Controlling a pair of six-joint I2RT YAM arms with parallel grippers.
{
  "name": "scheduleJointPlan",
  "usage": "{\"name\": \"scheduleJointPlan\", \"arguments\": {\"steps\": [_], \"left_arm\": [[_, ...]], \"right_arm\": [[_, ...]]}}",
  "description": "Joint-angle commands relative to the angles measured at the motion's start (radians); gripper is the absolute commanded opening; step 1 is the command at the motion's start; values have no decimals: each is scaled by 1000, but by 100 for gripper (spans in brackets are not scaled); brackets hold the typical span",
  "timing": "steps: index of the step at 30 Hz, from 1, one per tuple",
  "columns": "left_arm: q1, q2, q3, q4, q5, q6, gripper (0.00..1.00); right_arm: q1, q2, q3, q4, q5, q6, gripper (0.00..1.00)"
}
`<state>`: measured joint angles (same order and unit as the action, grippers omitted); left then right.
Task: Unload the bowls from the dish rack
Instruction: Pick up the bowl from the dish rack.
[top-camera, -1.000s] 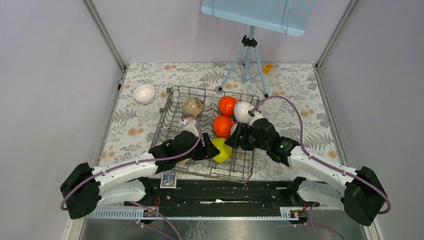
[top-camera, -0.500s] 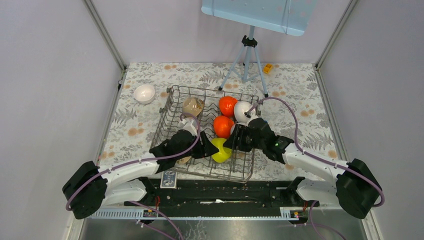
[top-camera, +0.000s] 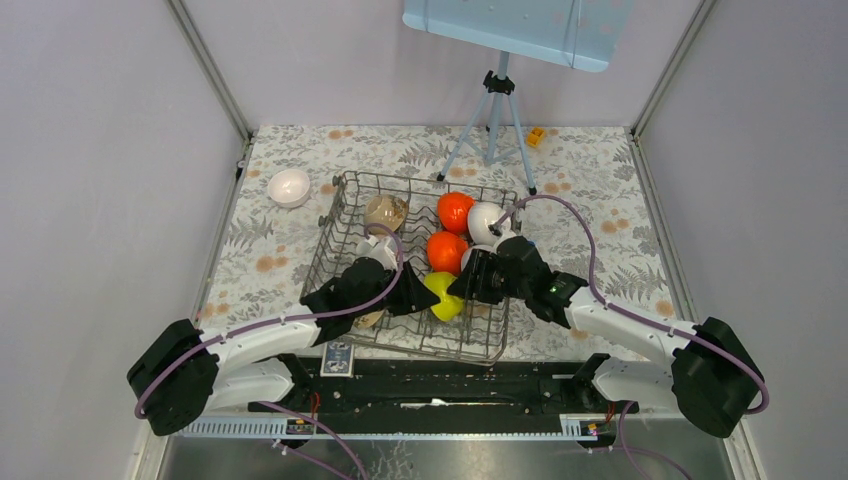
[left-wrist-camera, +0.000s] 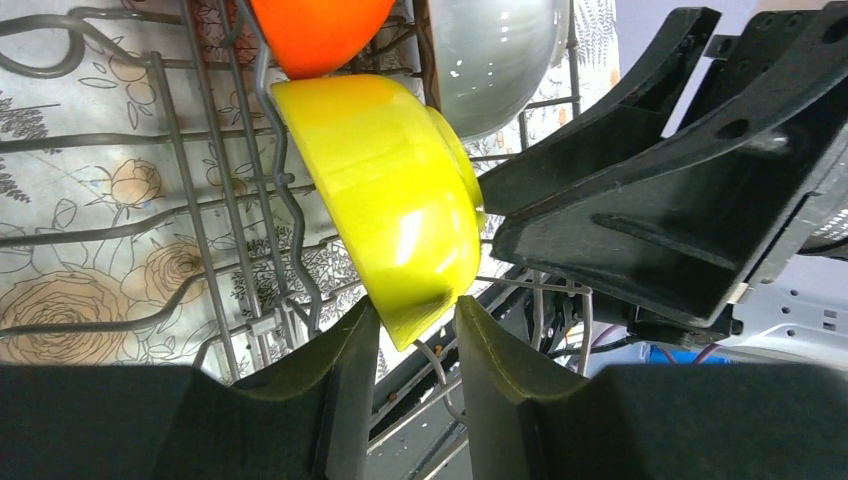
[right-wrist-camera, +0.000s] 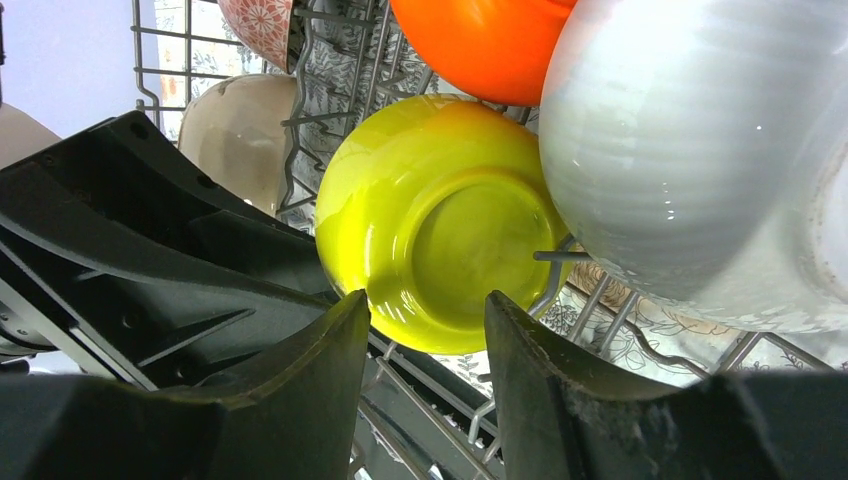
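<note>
Left claw (left-wrist-camera: 416, 325) has narrowed onto the rim of the lime-yellow bowl (left-wrist-camera: 390, 190) in the dish rack (top-camera: 480, 335), grip not yet certain, so lift-out looks near.

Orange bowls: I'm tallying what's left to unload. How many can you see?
2. One orange bowl stands near the rack's far edge; the other sits just nearer, beyond the yellow bowl. Others may be hidden.
</note>
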<state>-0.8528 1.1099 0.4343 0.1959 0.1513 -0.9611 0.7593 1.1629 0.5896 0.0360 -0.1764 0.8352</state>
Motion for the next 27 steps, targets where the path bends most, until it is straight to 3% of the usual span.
{"name": "scheduleJointPlan", "arguments": {"steps": [1,17,27], "left_arm": [[0,-2,4,93,39,16,38],[0,65,0,256,105,-32,30],[1,45,-16,283,120,-22,6]], "right_arm": [[2,-18,-10,28,-2,4,53],[2,-36,-42,77,-18,22,45],[2,-68,-49,73,-5,21,45]]}}
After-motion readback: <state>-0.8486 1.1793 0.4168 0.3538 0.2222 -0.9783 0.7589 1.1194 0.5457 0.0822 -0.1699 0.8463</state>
